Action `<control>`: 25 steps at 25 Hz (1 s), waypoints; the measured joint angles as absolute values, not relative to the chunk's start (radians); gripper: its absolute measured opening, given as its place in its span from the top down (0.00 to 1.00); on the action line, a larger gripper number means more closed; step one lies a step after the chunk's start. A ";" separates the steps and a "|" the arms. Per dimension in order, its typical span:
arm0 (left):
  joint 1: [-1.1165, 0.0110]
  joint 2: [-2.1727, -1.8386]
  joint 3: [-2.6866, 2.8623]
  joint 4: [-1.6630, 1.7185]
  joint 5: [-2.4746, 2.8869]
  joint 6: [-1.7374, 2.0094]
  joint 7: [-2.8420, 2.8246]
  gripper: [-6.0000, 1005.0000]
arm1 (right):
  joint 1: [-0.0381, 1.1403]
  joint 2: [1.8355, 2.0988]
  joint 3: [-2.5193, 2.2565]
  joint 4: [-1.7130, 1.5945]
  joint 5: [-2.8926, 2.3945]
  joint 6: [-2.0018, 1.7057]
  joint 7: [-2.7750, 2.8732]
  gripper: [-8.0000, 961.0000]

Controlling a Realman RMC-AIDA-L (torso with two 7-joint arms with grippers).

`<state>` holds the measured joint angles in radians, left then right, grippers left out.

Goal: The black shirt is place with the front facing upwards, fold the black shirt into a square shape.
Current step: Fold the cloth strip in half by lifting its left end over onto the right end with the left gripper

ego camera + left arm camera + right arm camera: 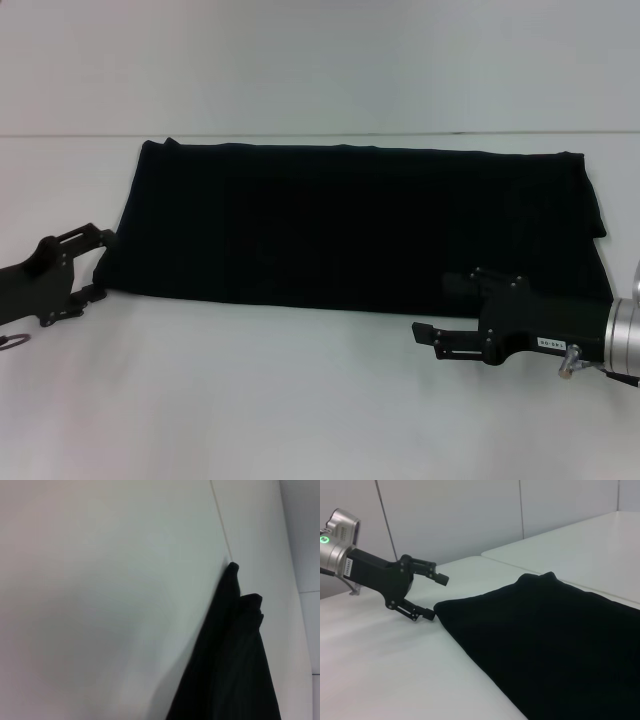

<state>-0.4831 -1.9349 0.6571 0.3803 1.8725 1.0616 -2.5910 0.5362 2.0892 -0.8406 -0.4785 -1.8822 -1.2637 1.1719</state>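
Note:
The black shirt (350,225) lies flat on the white table as a long, wide band with only plain black cloth showing. My left gripper (100,265) stands open at the shirt's near left corner, and one fingertip almost touches the cloth. The right wrist view shows this left gripper (436,597) beside the shirt (550,640). My right gripper (440,308) is open at the shirt's near edge, toward the right. Its upper finger is over the dark cloth and its lower finger over bare table. The left wrist view shows only an end of the shirt (235,670).
The white table (300,400) extends in front of the shirt and to both sides. A seam line (320,134) runs across the table just behind the shirt. A dark cable loops beneath the left arm.

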 joint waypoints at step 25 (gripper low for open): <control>-0.542 -1.944 0.713 0.384 1.895 0.992 -2.530 0.21 | 0.542 2.092 -0.832 -0.479 -1.874 -1.264 1.173 0.03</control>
